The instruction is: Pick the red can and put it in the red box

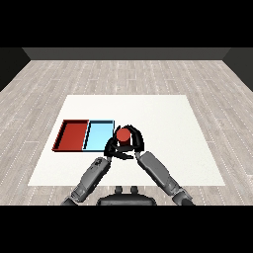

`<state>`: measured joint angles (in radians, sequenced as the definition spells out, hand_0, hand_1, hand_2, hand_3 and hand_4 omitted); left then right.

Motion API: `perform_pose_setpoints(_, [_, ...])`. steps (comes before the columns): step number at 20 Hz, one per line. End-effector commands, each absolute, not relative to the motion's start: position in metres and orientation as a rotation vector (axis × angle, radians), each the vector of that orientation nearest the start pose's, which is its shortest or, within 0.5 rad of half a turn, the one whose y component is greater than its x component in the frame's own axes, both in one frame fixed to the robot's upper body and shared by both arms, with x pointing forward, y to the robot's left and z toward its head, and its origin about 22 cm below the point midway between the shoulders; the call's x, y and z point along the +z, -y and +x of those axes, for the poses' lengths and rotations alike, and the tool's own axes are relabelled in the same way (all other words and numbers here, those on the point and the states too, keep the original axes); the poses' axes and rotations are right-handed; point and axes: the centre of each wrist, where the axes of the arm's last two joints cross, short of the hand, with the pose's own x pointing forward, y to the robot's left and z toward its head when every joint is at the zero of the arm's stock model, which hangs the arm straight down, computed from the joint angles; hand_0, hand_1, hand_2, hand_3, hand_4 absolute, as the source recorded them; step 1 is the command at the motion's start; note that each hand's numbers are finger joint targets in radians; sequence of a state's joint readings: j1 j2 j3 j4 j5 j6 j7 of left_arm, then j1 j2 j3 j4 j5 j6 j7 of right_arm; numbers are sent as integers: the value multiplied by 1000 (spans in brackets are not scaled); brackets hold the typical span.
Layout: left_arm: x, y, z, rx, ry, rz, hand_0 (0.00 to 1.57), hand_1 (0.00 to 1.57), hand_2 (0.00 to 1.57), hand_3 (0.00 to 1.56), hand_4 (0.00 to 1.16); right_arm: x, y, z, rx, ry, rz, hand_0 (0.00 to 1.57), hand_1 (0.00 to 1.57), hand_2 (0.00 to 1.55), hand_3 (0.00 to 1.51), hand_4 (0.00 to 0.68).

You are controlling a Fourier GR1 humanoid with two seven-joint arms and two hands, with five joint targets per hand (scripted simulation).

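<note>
- Nearest the viewer, two grey forearms rose from the lower corners of the head view and converged toward the middle of the white rectangular table (163, 106).
- At the end of the right forearm, the black right hand (133, 144) was curled round the red cylindrical can (123, 135), fingers arching over its far side and thumb wrapping the near side.
- Just beside it, the black left hand (110, 148) sat close against the can's left flank; whether its fingers were curled or relaxed could not be told, since the two black hands merged there.
- That can stood upright, long axis vertical, its round red top facing up, held just off the right near corner of the light blue shallow tray (92, 133); whether its base touched the table was hidden by the fingers.
- Relation that mattered: the red shallow tray (63, 134) lay to the left of the can, with the blue tray between them, the two trays touching side by side.
- By my judgement, the carry therefore had to run leftward across the whole blue tray before lowering, and the can needed to stay upright and clear both sets of rims on the way.
- Although the left hand was nearer the red tray, the right hand was the one holding the can, so the reach would cross toward the robot's left side.
- Count: one red can, one red tray, one blue tray, two hands, one table.
</note>
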<state>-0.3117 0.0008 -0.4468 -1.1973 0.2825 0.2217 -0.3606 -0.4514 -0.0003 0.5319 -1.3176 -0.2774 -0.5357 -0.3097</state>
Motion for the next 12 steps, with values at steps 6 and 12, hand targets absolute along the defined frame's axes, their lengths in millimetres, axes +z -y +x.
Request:
perform_pose_setpoints(6, [-10, -92, 274, -124, 1760, -370, 0, 0, 0, 0, 0, 41, 27, 267, 78, 1912, 234, 1482, 1482, 1455, 1372, 632])
perform_pose_setpoints(12, [-2, -85, 282, -70, 1735, -166, 0, 0, 0, 0, 604, 35, 28, 278, 82, 1923, 249, 1458, 1458, 1446, 1366, 626])
